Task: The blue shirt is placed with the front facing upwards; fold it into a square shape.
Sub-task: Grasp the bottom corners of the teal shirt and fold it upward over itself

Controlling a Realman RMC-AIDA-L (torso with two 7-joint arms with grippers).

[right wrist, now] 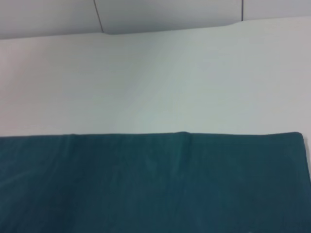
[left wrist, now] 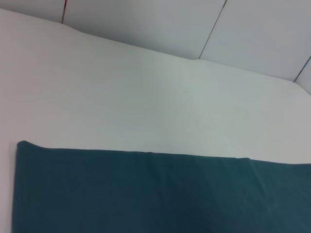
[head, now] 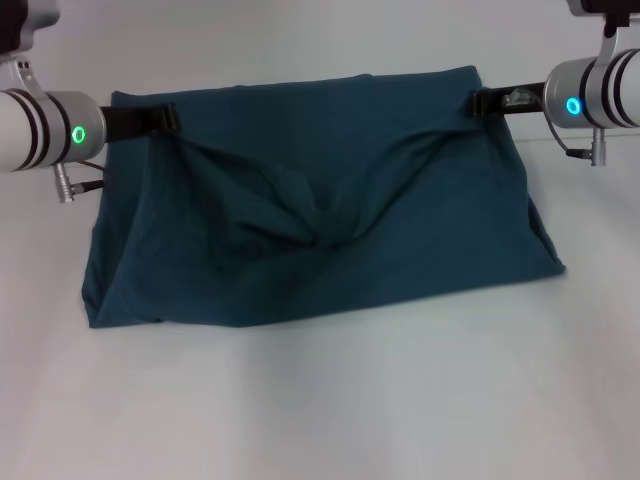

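Head view shows you the left gripper (head: pixel 160 120) at ten o'clock, clenched on the large dark teal-blue cotton shirt (head: pixel 320 240). That shirt lies folded mid-table (head: pixel 330 400), sagging into creases at centre. At two o'clock, the right gripper (head: pixel 485 101) pinches its far edge.

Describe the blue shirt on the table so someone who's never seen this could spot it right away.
On the white table, between the two arms, lies the blue shirt, a wide dark teal cloth, folded over. The left pincer and right pincer sit at its far corners, and creases sag toward its middle. It is the only cloth there.
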